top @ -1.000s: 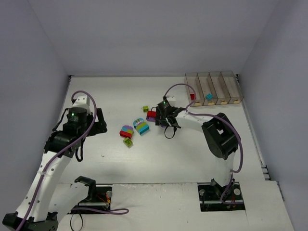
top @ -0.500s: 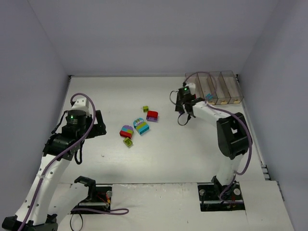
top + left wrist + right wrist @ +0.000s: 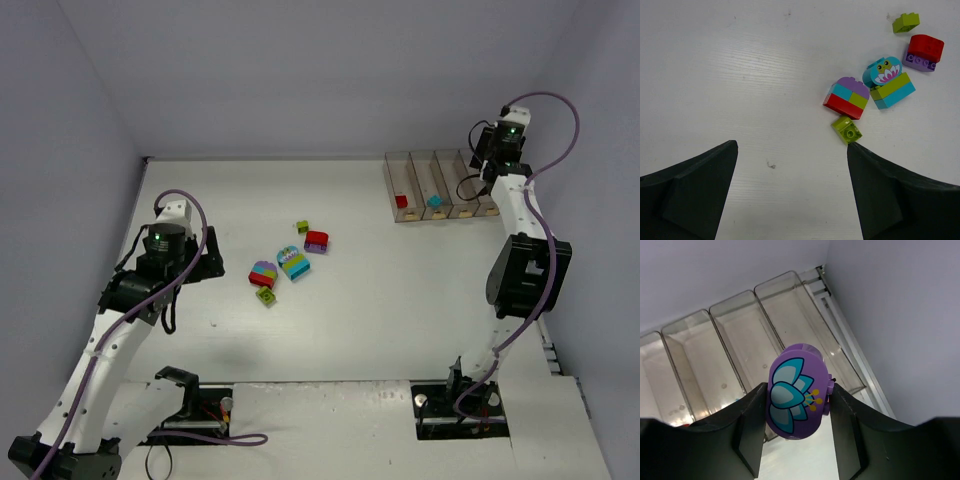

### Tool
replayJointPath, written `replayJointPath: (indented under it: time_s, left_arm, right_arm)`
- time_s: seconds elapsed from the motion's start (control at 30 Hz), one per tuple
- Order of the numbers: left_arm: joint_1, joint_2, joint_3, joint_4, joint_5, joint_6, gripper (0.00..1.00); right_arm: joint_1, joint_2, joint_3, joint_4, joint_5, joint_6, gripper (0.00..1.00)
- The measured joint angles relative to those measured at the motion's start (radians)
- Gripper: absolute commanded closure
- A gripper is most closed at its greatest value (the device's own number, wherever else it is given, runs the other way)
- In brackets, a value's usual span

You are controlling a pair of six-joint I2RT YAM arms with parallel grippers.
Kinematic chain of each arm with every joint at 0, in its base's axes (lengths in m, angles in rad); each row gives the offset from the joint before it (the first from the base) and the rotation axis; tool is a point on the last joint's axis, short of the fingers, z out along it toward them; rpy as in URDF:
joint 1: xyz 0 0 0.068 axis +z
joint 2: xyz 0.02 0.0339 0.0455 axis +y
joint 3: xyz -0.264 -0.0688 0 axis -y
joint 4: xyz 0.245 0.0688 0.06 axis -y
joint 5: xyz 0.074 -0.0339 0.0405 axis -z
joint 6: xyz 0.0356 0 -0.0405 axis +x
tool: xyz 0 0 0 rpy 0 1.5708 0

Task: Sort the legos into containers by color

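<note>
Left jaws: wide apart, nothing between them, hovering over the left of the bench [image 3: 740, 65]

Mid-bench, loose legos [image 3: 290, 258]:
- small lime brick [image 3: 846, 129] just beside a red-teal-lime stack with a purple rounded top [image 3: 846, 97]
- next over, a teal round-topped stack [image 3: 888, 82]
- beyond it, a red brick on a purple one [image 3: 924, 51], and a lone lime brick [image 3: 905, 22]

Far right: containers [image 3: 445, 182], four clear bins in a row. Red brick [image 3: 401, 201] in the leftmost, teal brick [image 3: 435, 201] in the second

Right jaws: clamped on a purple rounded brick with a lotus print [image 3: 799, 385], held high near the row's right end
</note>
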Motion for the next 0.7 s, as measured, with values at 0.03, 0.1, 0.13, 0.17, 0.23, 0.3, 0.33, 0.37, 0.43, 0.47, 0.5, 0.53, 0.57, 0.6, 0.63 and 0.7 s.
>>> replayJointPath:
  time_s: [0.03, 0.1, 0.13, 0.17, 0.23, 0.3, 0.33, 0.37, 0.43, 0.47, 0.5, 0.53, 0.57, 0.6, 0.63, 0.7]
  left_arm:
    - [0.000, 0.006, 0.000, 0.006, 0.001, 0.000, 0.16]
    - [0.000, 0.018, 0.000, 0.018, 0.002, 0.000, 0.16]
    - [0.000, 0.025, 0.000, 0.023, 0.002, 0.000, 0.16]
    - [0.000, 0.032, 0.000, 0.026, 0.002, 0.000, 0.16]
    - [0.000, 0.047, 0.000, 0.035, 0.002, 0.000, 0.16]
    - [0.000, 0.061, 0.000, 0.044, 0.002, 0.000, 0.16]
    - [0.000, 0.068, 0.000, 0.047, 0.002, 0.000, 0.16]
    - [0.000, 0.073, 0.000, 0.050, 0.002, 0.000, 0.16]
    - [0.000, 0.086, 0.000, 0.056, 0.002, 0.000, 0.16]
    - [0.000, 0.093, 0.000, 0.058, 0.002, 0.000, 0.16]
    - [0.000, 0.100, 0.000, 0.061, 0.003, 0.000, 0.16]
    - [0.000, 0.108, 0.000, 0.066, 0.003, 0.000, 0.16]
    - [0.000, 0.116, 0.000, 0.069, 0.003, 0.000, 0.16]
    - [0.000, 0.124, 0.000, 0.072, 0.005, 0.000, 0.16]
    - [0.000, 0.130, 0.000, 0.074, 0.006, 0.000, 0.16]
    - [0.000, 0.141, 0.001, 0.079, 0.010, 0.000, 0.16]
  right_arm:
    - [-0.008, 0.030, 0.019, 0.003, -0.017, -0.014, 0.99]
    - [-0.011, 0.086, 0.039, 0.005, -0.050, -0.044, 0.97]
    - [-0.011, 0.116, 0.044, 0.003, -0.066, -0.058, 0.97]
    - [-0.011, 0.144, 0.050, 0.002, -0.080, -0.070, 0.95]
    - [-0.010, 0.203, 0.057, 0.001, -0.111, -0.093, 0.92]
    - [-0.010, 0.251, 0.058, -0.010, -0.135, -0.108, 0.87]
    - [-0.010, 0.269, 0.059, -0.018, -0.145, -0.113, 0.85]
    - [-0.010, 0.282, 0.062, -0.026, -0.150, -0.117, 0.77]
    - [-0.010, 0.299, 0.067, -0.030, -0.161, -0.126, 0.63]
    - [-0.010, 0.302, 0.070, -0.034, -0.166, -0.129, 0.58]
    - [-0.010, 0.302, 0.076, -0.035, -0.167, -0.130, 0.53]
    - [-0.010, 0.302, 0.085, -0.034, -0.170, -0.131, 0.45]
    - [-0.010, 0.302, 0.096, -0.034, -0.172, -0.131, 0.39]
    - [-0.010, 0.302, 0.106, -0.031, -0.172, -0.133, 0.33]
    - [-0.010, 0.302, 0.116, -0.026, -0.174, -0.135, 0.27]
    - [-0.010, 0.301, 0.129, -0.019, -0.178, -0.138, 0.23]
